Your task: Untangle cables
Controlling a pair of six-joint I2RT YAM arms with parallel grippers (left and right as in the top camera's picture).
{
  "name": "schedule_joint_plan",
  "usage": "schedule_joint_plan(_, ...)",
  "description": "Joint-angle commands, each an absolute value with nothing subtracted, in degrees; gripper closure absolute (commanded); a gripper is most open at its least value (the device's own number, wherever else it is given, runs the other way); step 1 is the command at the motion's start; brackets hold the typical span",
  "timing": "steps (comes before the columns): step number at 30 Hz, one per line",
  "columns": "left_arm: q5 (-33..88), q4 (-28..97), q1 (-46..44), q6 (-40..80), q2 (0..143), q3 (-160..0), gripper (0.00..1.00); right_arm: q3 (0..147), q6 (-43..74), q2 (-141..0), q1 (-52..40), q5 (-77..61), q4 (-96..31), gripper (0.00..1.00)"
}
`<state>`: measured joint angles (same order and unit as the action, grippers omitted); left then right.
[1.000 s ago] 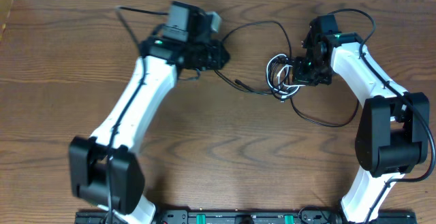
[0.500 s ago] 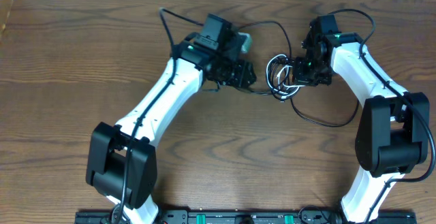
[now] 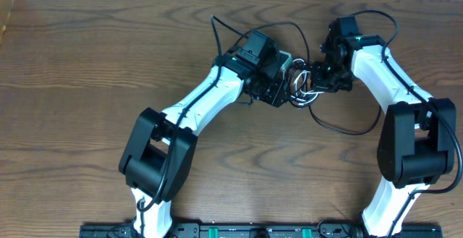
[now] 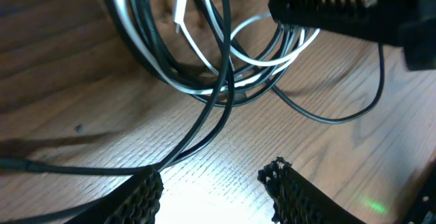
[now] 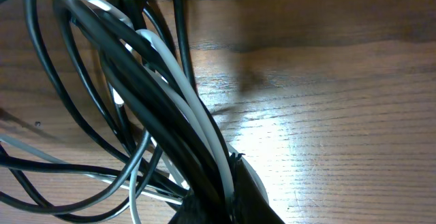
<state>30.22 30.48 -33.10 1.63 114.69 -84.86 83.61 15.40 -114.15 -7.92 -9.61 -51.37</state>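
**Cables** (image 3: 298, 83): three thin cords in one tangled bundle on the wooden table (image 3: 87, 86), lying at about 2 o'clock from the table's middle.
- White cable (image 5: 197, 109): wound in small loops through the core of the bundle, crossed over and under by the black strands.
- Black cables (image 4: 221, 81): interlaced with the white loops. One long slack loop leaves the bundle toward 5 o'clock and curves round on the table. Another strand arcs away toward 11 o'clock, behind the left arm's wrist.

**Right gripper** (image 3: 317, 77): at 3 o'clock of the bundle and touching it. In the right wrist view its jaws are closed on a sheaf of black and white strands, which fan out upward from the pinch.

**Left gripper** (image 3: 278, 92): at 9 o'clock of the bundle, just beside it and facing the right gripper. In the left wrist view its ribbed fingers (image 4: 139, 197) stand apart with bare wood between them. One black strand runs close past the left-hand finger, and it cannot be told whether they touch.
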Motion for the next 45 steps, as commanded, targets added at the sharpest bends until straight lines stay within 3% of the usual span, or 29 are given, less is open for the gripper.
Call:
schedule_joint_plan(1,28.1,30.0,-34.2,-0.9,115.9,-84.6,0.45,83.4,14.5,-113.6,-8.2,-10.0,-51.7,0.99)
schedule_joint_plan(5,23.3,28.3,-34.9,-0.9,117.0,-84.6,0.45,83.4,14.5,-113.6,-8.2,-10.0,-51.7,0.99)
schedule_joint_plan(16,23.3,22.4,-35.1,-0.8,120.7,-84.6,0.47,83.4,14.5,-113.6,-8.2,-10.0,-51.7,0.99)
schedule_joint_plan(24,23.3,20.8,-35.1,-0.8,122.2,-84.6,0.55,83.4,14.5,-113.6,-8.3,-10.0,-51.8,0.99)
schedule_joint_plan(39,23.3,20.6,-37.1,0.2,122.6,-84.6,0.57,83.4,14.5,-113.6,-8.2,-10.0,-51.9,0.99)
schedule_joint_plan(45,23.3,20.5,-37.7,0.2,122.6,-84.6,0.66,83.4,14.5,-113.6,-8.3,-10.0,-52.0,0.99)
